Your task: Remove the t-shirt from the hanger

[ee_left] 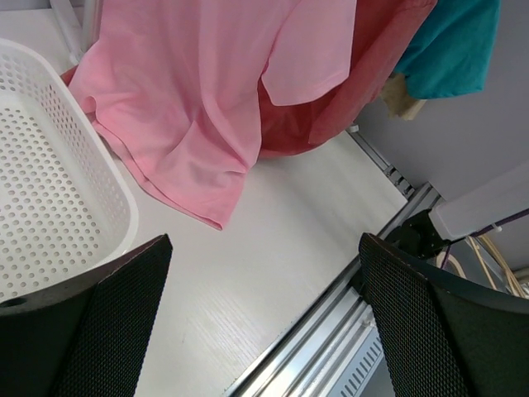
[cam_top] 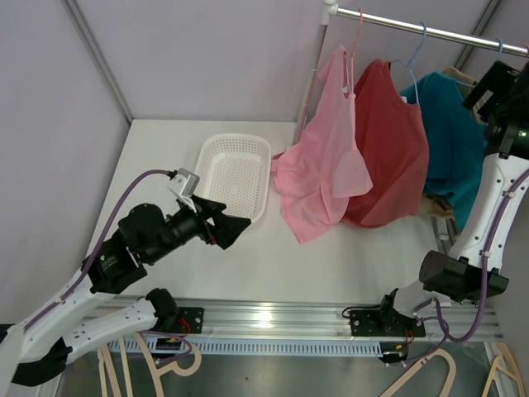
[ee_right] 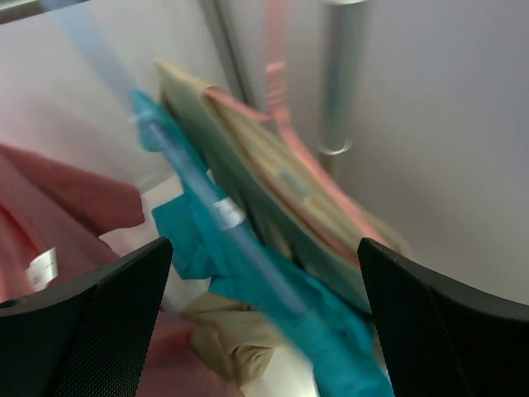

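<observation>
Hanging teal t-shirt (cam_top: 450, 141) sits just beside the open right tool (cam_top: 486, 91).

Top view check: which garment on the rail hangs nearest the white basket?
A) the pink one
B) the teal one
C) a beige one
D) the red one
A: the pink t-shirt hangs leftmost on the rail, its hem right beside the white basket; the red t-shirt and teal t-shirt hang further right.

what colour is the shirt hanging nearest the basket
Pink. The shirt shows best in the top external view, beside the basket.
</observation>
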{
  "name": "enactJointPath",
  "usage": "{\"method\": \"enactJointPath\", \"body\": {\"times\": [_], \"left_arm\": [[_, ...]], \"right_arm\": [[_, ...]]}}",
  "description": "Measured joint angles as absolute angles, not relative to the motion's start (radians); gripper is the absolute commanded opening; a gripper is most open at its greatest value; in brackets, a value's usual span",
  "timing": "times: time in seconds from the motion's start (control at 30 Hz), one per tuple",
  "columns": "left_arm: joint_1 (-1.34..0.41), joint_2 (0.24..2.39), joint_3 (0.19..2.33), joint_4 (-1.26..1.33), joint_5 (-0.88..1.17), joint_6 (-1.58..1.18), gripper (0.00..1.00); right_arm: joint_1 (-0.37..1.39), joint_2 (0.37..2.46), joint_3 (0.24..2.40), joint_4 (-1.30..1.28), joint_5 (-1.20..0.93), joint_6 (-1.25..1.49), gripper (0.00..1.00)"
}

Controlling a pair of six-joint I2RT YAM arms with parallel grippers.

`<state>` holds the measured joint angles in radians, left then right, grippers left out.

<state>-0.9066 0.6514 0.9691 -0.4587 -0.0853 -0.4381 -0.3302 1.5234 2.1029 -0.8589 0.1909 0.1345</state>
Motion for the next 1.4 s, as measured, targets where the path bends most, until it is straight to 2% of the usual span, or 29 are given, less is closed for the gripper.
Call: {"method": "enactJointPath", "body": {"times": [0.27,0.33,0.43,0.8,1.23,1.3,1.4], "left_arm": [[-0.907,0.676,0.992,-0.492,-0.065,-0.445,1.00],[-0.907,0.679,1.005,-0.494,-0.066,-0.445,1.00],[-0.907,0.683,1.025,-0.495,-0.067,-0.445,1.00],[-0.907,0.792,1.123,-0.513,-0.066,-0.444,1.00],[-0.907,0.855,1.188,-0.541,-0.066,-0.444,1.00],[-0.907,0.865,1.189,-0.542,-0.066,-0.444,0.99],[-0.907,0.874,1.189,-0.542,-0.065,-0.444,1.00]], "right_arm": [[-0.534,1.535,2.192,-0.894,-0.114,0.173,0.99],[-0.557,1.524,2.190,-0.888,-0.156,0.177,0.96],[-0.585,1.518,2.190,-0.882,-0.196,0.181,0.86],[-0.641,1.599,2.190,-0.910,-0.223,0.167,0.69],[-0.643,1.627,2.131,-0.899,-0.230,0.156,0.61],[-0.643,1.635,2.131,-0.895,-0.231,0.155,0.53],[-0.643,1.647,2.131,-0.888,-0.234,0.153,0.46]]}}
